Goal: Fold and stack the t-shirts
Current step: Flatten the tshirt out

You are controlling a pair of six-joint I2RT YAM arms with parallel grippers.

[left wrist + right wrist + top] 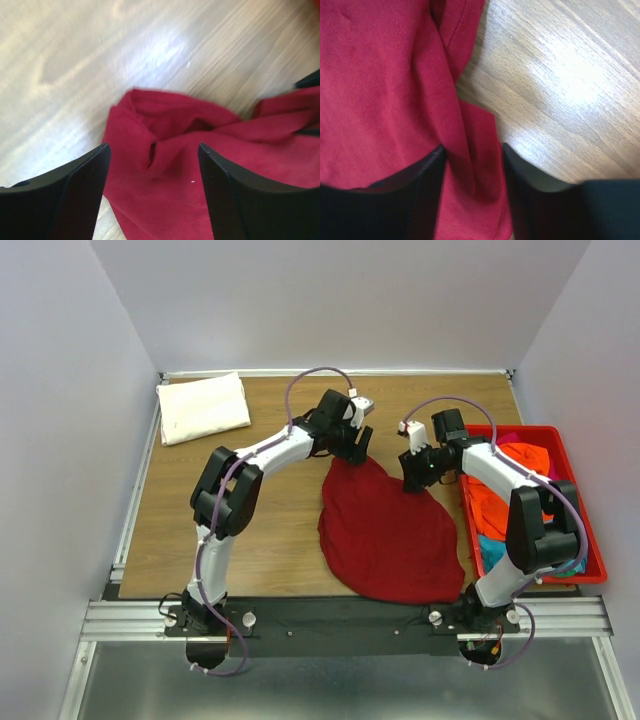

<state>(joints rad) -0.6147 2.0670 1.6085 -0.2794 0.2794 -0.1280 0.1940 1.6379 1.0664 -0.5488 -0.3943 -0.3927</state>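
A dark red t-shirt [392, 538] lies crumpled on the wooden table [200, 530] between the arms. My left gripper [357, 456] hangs over its far left corner. In the left wrist view the left gripper [154, 147] is open, with the bunched red cloth [200, 150] under and between its fingers [75, 195]. My right gripper [411, 483] is at the shirt's far right edge. In the right wrist view its jaws [472, 147] stand open on either side of a raised fold of red cloth [475, 165]. A folded white t-shirt [203, 407] lies at the back left.
A red plastic bin [520, 430] stands at the right edge of the table, holding orange [490, 505] and teal [490, 552] shirts. Grey walls close in the back and both sides. A metal rail [340, 615] runs along the near edge.
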